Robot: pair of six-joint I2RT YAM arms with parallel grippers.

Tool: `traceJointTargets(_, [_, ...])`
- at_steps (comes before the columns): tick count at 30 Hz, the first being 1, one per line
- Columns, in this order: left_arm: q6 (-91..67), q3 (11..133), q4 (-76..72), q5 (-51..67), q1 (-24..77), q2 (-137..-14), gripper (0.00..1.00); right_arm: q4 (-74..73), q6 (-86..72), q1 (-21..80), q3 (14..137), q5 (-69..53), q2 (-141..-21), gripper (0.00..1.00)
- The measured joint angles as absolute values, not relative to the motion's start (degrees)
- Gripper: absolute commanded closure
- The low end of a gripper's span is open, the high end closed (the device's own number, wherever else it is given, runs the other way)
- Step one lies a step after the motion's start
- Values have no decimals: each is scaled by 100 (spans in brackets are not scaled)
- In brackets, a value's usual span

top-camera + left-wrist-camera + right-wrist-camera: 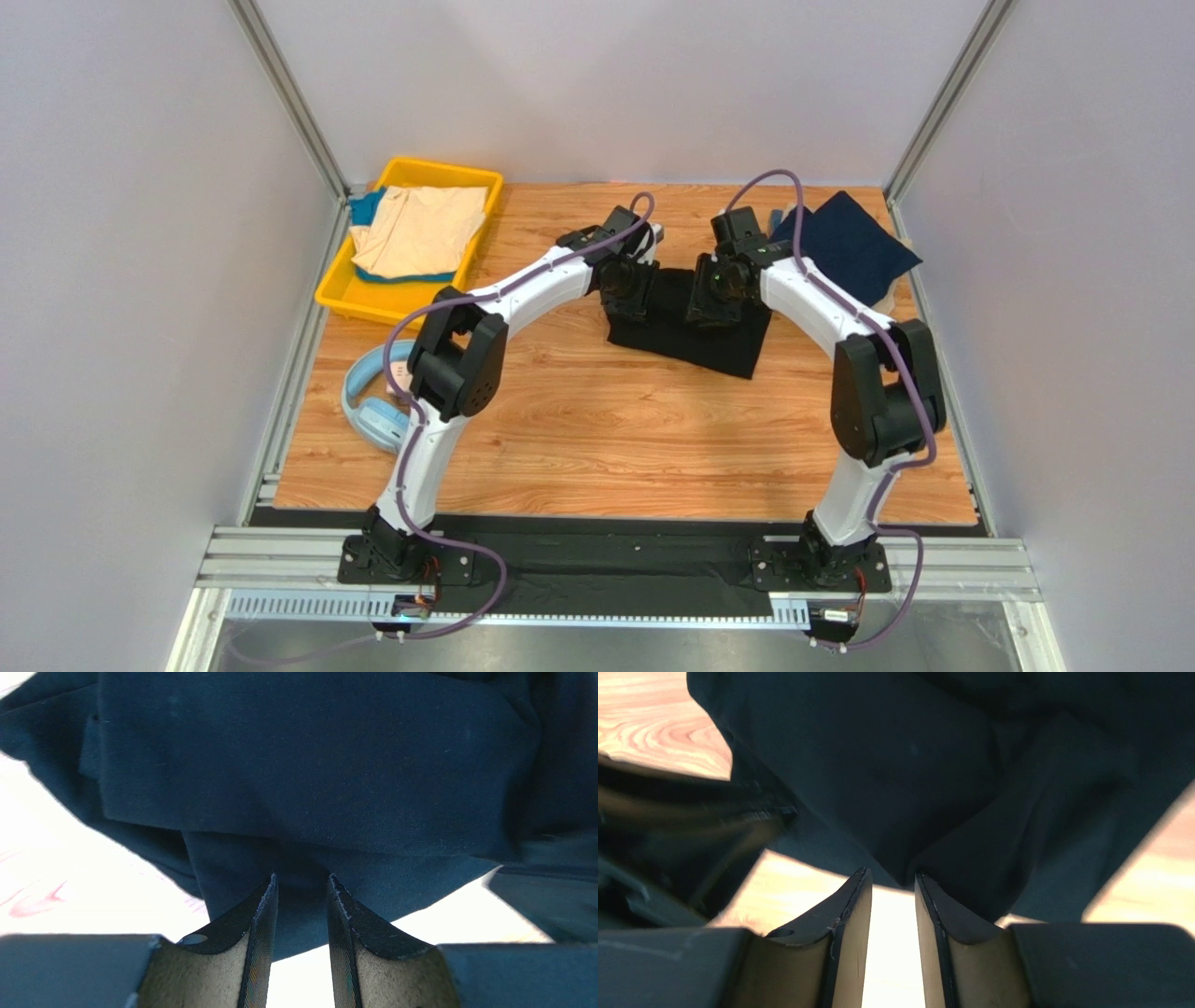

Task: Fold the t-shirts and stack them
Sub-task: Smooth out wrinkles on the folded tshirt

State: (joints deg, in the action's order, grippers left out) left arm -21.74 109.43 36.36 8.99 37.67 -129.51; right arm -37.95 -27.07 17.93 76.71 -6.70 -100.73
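Note:
A black t-shirt [706, 345] lies folded into a rough rectangle at the middle back of the table. Both grippers are over its nearer part. My left gripper [627, 287] is at the left corner, and my right gripper [713, 297] is near the middle. In the left wrist view the left gripper [300, 876] has its jaws a little apart. The black cloth [316, 763] lies under and between the tips, not pinched. In the right wrist view the right gripper [891, 873] is also slightly open. A fold of the shirt [899, 763] sits just past its tips.
A navy t-shirt [853, 242] lies folded at the back right corner. A yellow tray [341, 293] at the back left holds a beige t-shirt [421, 230] over a teal cloth. Light-blue headphones [368, 408] lie near the left edge. Metal frame posts stand at both back corners.

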Motion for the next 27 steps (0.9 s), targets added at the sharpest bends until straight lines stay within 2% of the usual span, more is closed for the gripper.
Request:
traceJointTargets(12, [-2165,10613,3227,1022,3785,-13148,65,-3752,-2716,2091,8705,-499,-11332,77])
traceJointTargets(27, [-2130,9100,2196,1197,3795,-12370,67,-4160,-2449,2071,10009,821,-11939,81])
